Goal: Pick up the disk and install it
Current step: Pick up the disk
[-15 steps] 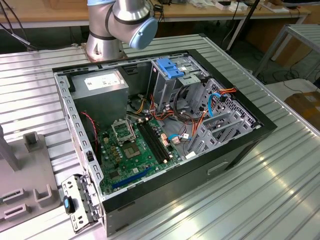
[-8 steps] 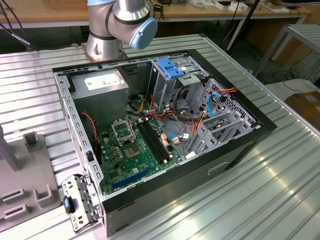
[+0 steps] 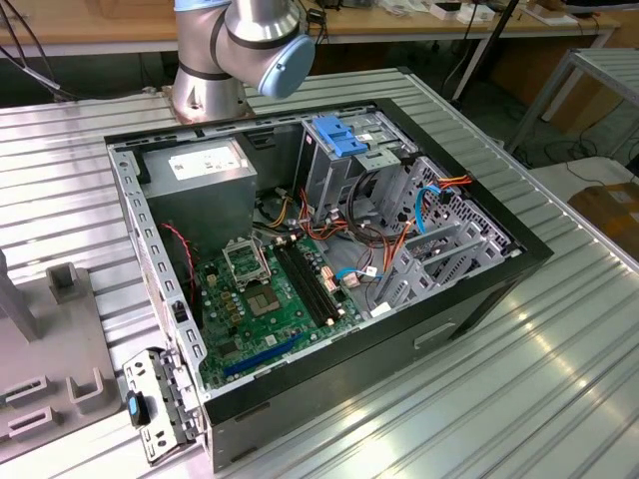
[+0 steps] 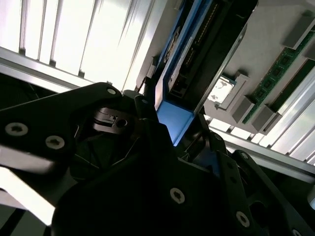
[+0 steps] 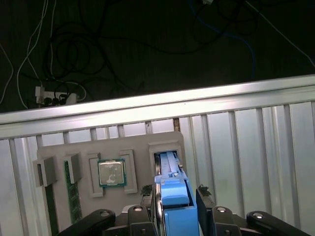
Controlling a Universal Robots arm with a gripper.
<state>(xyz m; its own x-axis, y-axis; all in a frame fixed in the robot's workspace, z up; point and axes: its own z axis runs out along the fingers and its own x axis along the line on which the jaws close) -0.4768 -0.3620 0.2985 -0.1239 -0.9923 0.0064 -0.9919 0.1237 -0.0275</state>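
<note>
The disk (image 5: pixel 170 169) stands on edge in a slot of a grey tray (image 5: pixel 140 147), its blue side rail and end tab facing the camera. In the first wrist view my gripper (image 5: pixel 176 209) straddles that blue end, with a black finger pressed to each side, shut on it. In the second wrist view the disk's dark body (image 4: pixel 216 44) and blue rail run away from my gripper (image 4: pixel 174 132), which holds the blue tab. The disk still sits in the tray slot.
The tray also holds a processor chip (image 5: pixel 111 173) and a green memory stick (image 5: pixel 71 191). Beyond it are the ribbed metal table's edge (image 5: pixel 162 105) and dark floor with cables. The exterior view shows the open computer case (image 3: pixel 329 259), its drive cage (image 3: pixel 339 140) and the arm's base (image 3: pixel 240 50).
</note>
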